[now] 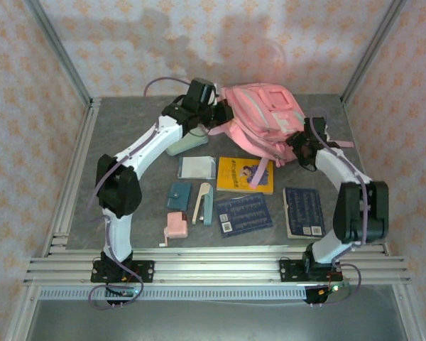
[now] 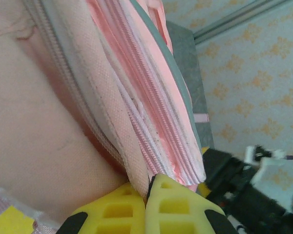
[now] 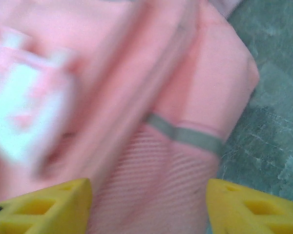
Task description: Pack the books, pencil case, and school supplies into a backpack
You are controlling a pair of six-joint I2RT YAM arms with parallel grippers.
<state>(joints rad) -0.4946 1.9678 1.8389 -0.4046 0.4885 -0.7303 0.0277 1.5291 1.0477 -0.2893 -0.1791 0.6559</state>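
Print on the books [image 1: 243,215] is unreadably small.

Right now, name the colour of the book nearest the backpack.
The book is yellow; top external view.

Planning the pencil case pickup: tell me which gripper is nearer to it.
Left. The left gripper, shut on the backpack, sits just beyond the pencil case; the right gripper is open at the backpack's opposite side.

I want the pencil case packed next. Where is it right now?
In the top view the pencil case lies on the table left of centre, beside the left arm, just beyond the clear packet and left of the backpack.
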